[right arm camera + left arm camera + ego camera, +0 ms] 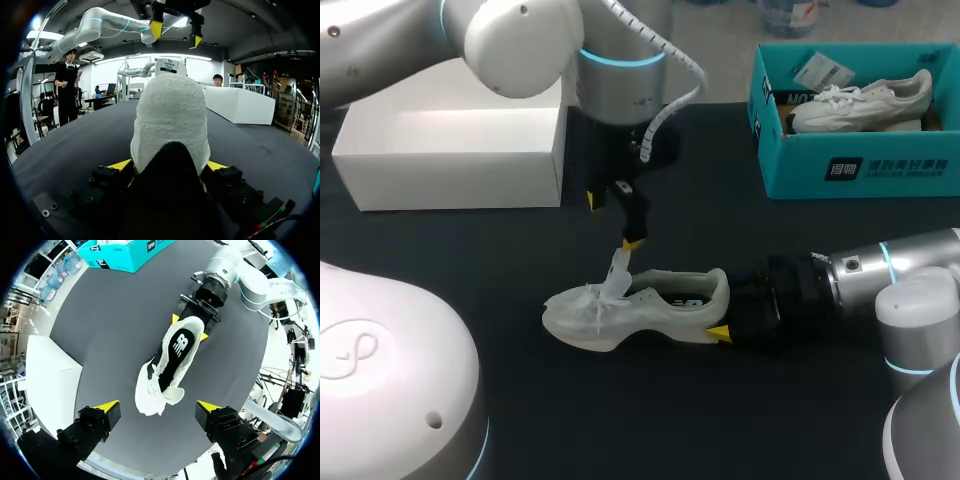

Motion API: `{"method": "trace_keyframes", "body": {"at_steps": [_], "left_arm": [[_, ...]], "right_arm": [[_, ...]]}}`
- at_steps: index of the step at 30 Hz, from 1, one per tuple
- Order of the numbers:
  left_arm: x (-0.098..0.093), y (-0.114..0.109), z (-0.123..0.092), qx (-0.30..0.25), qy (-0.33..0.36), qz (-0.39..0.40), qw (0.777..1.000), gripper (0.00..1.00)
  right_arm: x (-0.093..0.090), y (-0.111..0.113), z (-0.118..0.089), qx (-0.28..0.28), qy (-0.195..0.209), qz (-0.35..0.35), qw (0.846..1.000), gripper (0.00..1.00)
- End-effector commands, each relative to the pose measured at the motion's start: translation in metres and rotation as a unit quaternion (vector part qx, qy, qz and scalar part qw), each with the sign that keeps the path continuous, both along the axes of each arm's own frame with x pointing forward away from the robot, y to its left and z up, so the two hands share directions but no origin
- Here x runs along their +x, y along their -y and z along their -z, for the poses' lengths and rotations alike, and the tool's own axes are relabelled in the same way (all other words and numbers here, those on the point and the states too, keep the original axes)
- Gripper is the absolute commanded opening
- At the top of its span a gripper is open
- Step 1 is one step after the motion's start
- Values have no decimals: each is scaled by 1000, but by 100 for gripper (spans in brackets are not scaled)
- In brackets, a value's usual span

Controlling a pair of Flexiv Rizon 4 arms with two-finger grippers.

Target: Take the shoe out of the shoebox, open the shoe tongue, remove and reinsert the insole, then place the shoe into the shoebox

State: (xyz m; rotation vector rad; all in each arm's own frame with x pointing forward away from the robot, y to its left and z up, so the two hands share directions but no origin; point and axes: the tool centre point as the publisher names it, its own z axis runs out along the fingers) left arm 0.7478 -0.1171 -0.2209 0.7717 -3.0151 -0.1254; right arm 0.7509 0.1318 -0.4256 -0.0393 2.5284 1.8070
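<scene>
A white shoe [620, 312] lies on its sole on the black table, toe towards my left. Its tongue [618, 272] stands pulled up, and the black insole [176, 354] shows inside. My right gripper [722, 316] is shut on the shoe's heel [172, 117], one yellow tip on each side. My left gripper [612, 222] hangs open above the tongue with nothing between its fingers. In the left wrist view the shoe [167, 371] lies below and ahead of that gripper [157, 407]. From the right wrist view the left gripper [175, 31] is seen high over the shoe.
A teal shoebox [860, 165] stands at the back right with a second white shoe [865, 103] in it. A white box [450, 150] sits at the back left. My left arm's elbow [390, 390] bulks at the near left.
</scene>
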Motion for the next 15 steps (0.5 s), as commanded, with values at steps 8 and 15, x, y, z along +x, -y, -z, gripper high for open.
{"method": "trace_keyframes", "body": {"at_steps": [8, 15], "left_arm": [[-31, 13, -8, -41, 26, 153, 987, 100], [-37, 32, 13, -35, 9, 168, 985, 0]], "right_arm": [[-3, -3, 5, -2, 0, 1, 1000, 0], [-3, -3, 5, -2, 0, 1, 1000, 0]]}}
